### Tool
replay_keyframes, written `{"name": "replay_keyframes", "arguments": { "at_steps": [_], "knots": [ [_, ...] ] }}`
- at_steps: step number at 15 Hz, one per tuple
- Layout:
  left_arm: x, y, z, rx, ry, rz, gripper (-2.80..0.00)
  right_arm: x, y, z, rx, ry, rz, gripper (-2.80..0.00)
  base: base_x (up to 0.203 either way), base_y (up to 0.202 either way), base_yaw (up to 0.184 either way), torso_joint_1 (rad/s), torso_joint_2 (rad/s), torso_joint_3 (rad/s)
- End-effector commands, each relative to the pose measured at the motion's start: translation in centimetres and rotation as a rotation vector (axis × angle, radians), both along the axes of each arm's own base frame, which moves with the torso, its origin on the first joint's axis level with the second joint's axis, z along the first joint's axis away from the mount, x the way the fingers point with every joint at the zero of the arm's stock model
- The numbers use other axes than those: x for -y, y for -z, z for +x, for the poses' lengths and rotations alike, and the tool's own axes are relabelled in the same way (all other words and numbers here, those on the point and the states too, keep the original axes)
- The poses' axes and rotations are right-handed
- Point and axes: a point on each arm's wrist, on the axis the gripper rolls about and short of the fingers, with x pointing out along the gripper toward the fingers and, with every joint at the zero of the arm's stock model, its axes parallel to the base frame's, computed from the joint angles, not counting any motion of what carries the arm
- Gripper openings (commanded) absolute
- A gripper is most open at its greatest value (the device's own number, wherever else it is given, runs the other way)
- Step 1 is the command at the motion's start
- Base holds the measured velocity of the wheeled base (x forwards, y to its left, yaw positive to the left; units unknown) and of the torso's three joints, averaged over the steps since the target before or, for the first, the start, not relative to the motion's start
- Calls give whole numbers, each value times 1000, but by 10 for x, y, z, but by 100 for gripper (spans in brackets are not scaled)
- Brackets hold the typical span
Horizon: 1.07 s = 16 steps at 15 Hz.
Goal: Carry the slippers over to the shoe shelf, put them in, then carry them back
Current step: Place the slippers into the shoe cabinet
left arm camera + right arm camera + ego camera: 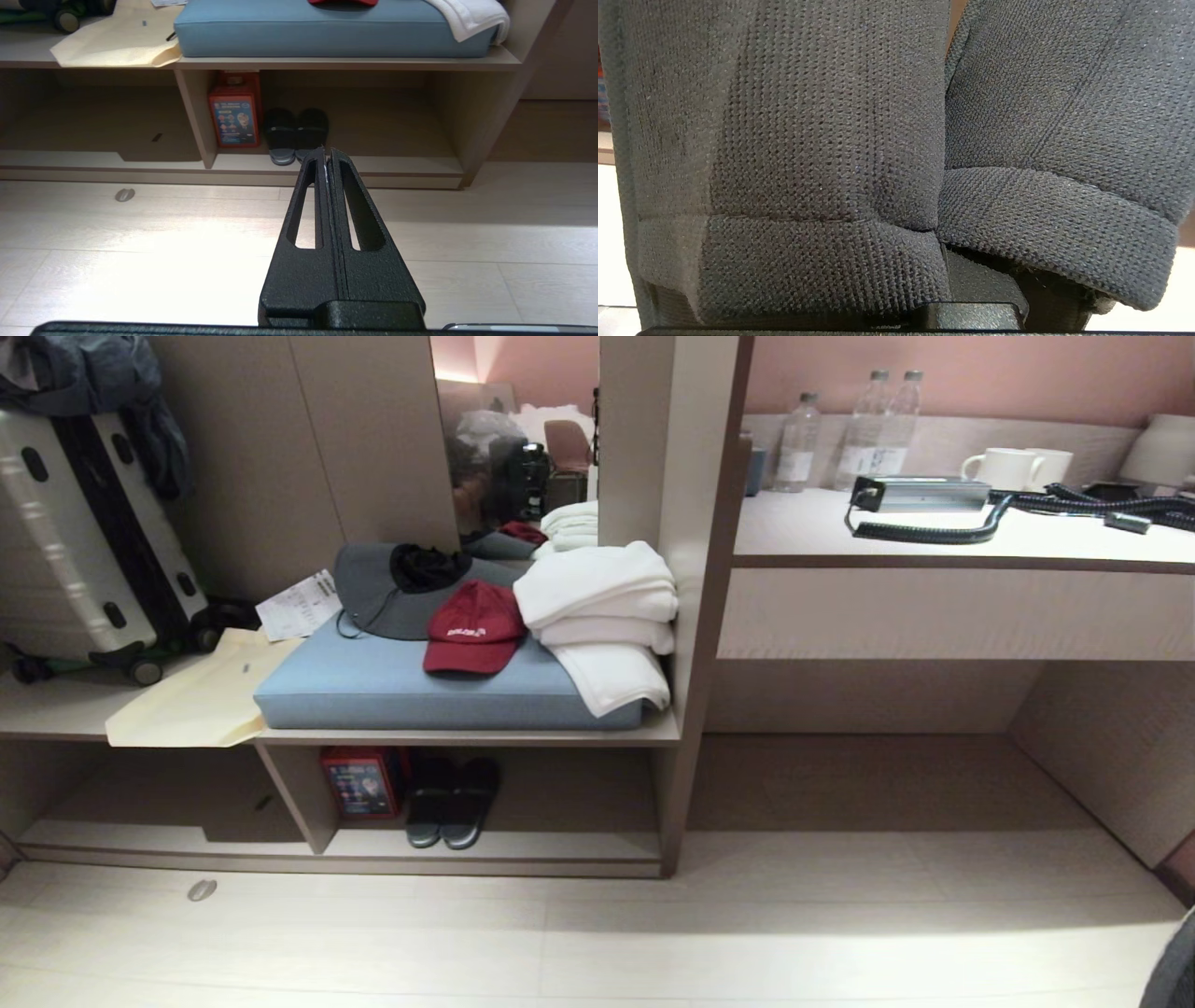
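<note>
My right gripper (980,285) is clamped on the slippers (784,140); my left gripper (327,155), pressed closed and empty, hangs over pale plank floor (140,261) facing the shoe shelf (402,164).

Warm indoor light, floor (140,261) glare, shaded shelf (485,845) recess

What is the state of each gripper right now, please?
Left gripper: closed, holding nothing.
Right gripper: closed on the slippers, which fill its wrist view.

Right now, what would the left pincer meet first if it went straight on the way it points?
Probably the black slides in the shoe shelf, straight beyond the left pincer; depth is unclear.
</note>
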Motion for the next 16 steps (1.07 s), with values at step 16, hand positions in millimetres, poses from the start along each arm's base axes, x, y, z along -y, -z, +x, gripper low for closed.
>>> {"name": "replay_keyframes", "arguments": {
  "at_steps": [16],
  "knots": [
    [0, 0, 0, -2, 0, 0, -280, 0, 0, 0, 0, 0, -1, -280, 0, 196, -2, 2, 3, 2]
  ]
}}
